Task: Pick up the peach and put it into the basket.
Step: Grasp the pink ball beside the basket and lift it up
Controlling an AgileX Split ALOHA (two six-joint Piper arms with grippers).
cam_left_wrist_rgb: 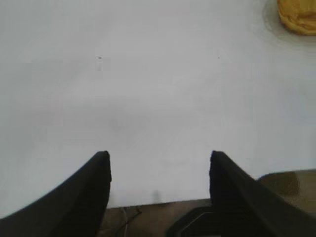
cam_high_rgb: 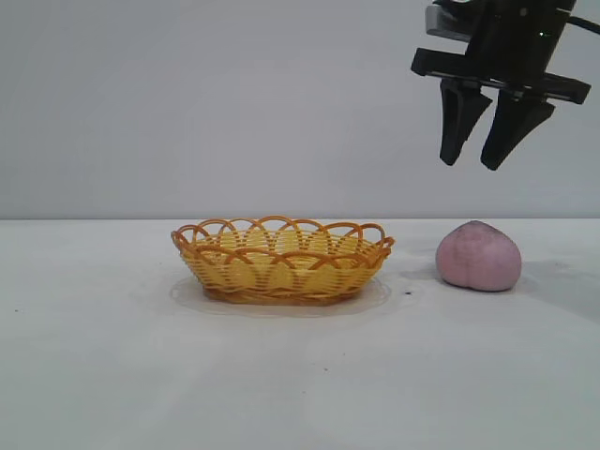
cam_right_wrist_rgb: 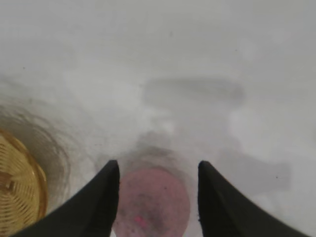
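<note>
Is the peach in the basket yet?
Out. The peach sits on the table beside the basket, under the open right claw.

White table (cam_high_rgb: 112,375) fills the lower half of the exterior frame, matte, with a few small dark specks. Basket (cam_high_rgb: 281,261) sits directly on it at frame centre. Peach (cam_high_rgb: 478,256) rests on it at centre right, apart from the basket.

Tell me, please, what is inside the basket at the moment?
Nothing shows inside the basket; through its open weave only yellow wicker appears, though the floor is partly hidden by the near wall. The peach sits on the table beside it.
</note>
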